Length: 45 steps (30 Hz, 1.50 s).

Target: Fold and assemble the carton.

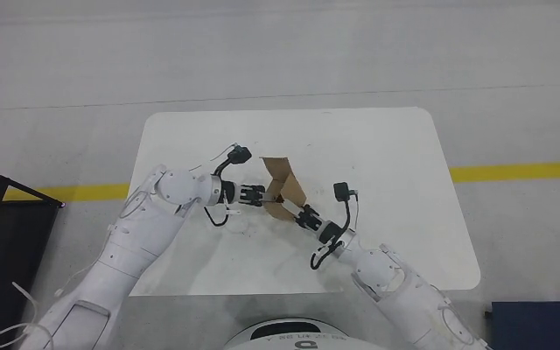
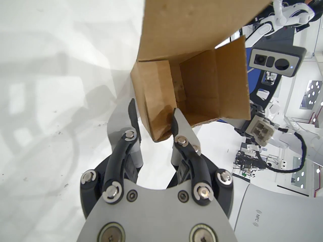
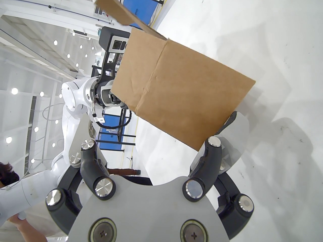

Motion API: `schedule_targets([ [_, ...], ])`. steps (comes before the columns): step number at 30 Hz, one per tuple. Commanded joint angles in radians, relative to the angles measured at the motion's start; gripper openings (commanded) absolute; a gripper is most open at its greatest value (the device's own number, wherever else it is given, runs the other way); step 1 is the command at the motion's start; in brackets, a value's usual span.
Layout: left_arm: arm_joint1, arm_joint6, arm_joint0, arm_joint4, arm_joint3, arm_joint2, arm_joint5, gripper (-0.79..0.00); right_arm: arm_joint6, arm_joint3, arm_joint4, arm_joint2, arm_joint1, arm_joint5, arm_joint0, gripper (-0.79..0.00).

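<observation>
A brown carton (image 1: 282,182) is partly opened, its flaps standing open, and rests on the middle of the white table (image 1: 394,157) between my two grippers. My left gripper (image 1: 261,197) is on its left side. In the left wrist view the left gripper (image 2: 154,120) is partly open around a corner wall of the carton (image 2: 199,94), one finger inside the hollow and one outside. My right gripper (image 1: 300,213) is at the near right. Its fingers stand wide apart around the lower edge of the carton (image 3: 181,89), and the right gripper (image 3: 156,127) has one fingertip (image 3: 233,118) at the panel's corner while the other is clear of the carton.
Bare table surface lies all around the carton. A yellow floor line (image 1: 507,171) runs behind the table on both sides. A black frame (image 1: 22,227) stands off the left edge, and a blue object (image 1: 525,325) sits by the near right corner.
</observation>
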Motion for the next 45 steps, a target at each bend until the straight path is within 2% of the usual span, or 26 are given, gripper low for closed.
schedule_targets([
  [1,0.001,0.003,0.003,-0.006,-0.001,-0.003,-0.003,-0.215,0.003,0.001,-0.001,-0.001,-0.001,0.003,0.001,-0.015],
  [3,0.002,0.007,0.006,-0.017,-0.002,-0.007,-0.011,-0.132,0.004,0.002,-0.004,-0.001,-0.003,0.007,0.001,-0.049],
  [9,0.007,0.056,0.034,-0.089,-0.012,-0.046,-0.036,-0.089,-0.002,0.001,-0.007,0.013,-0.004,0.008,-0.009,-0.074],
  [11,0.007,0.109,0.058,-0.163,-0.008,-0.073,-0.060,-0.052,-0.007,-0.003,-0.009,0.024,-0.003,0.007,-0.017,-0.071],
  [13,0.008,0.141,0.081,-0.215,-0.004,-0.092,-0.072,-0.052,-0.013,-0.008,-0.010,0.037,-0.002,0.008,-0.026,-0.062],
  [14,0.009,0.160,0.092,-0.238,0.000,-0.105,-0.085,-0.018,-0.016,-0.012,-0.009,0.044,-0.001,0.009,-0.031,-0.062],
  [22,0.013,0.295,0.194,-0.412,0.009,-0.186,-0.186,-0.031,-0.027,-0.052,-0.031,0.099,0.007,0.025,-0.080,-0.068],
  [25,0.008,0.339,0.220,-0.486,0.008,-0.193,-0.213,0.000,-0.019,-0.067,-0.047,0.107,0.008,0.043,-0.084,-0.071],
  [29,-0.001,0.385,0.235,-0.552,0.004,-0.186,-0.216,0.000,-0.026,-0.090,-0.078,0.109,0.006,0.081,-0.081,-0.074],
  [40,-0.006,0.362,0.257,-0.554,0.004,-0.167,-0.176,0.000,0.006,-0.118,-0.127,0.082,-0.005,0.164,-0.046,-0.089],
  [43,-0.013,0.376,0.257,-0.576,0.010,-0.149,-0.187,0.000,-0.042,-0.117,-0.087,0.111,-0.007,0.168,-0.059,-0.145],
  [44,-0.016,0.381,0.252,-0.574,0.017,-0.140,-0.193,0.000,-0.057,-0.118,-0.073,0.124,-0.006,0.168,-0.069,-0.222],
  [45,-0.020,0.385,0.246,-0.571,0.027,-0.128,-0.198,0.000,-0.067,-0.120,-0.058,0.137,-0.006,0.168,-0.081,-0.376],
])
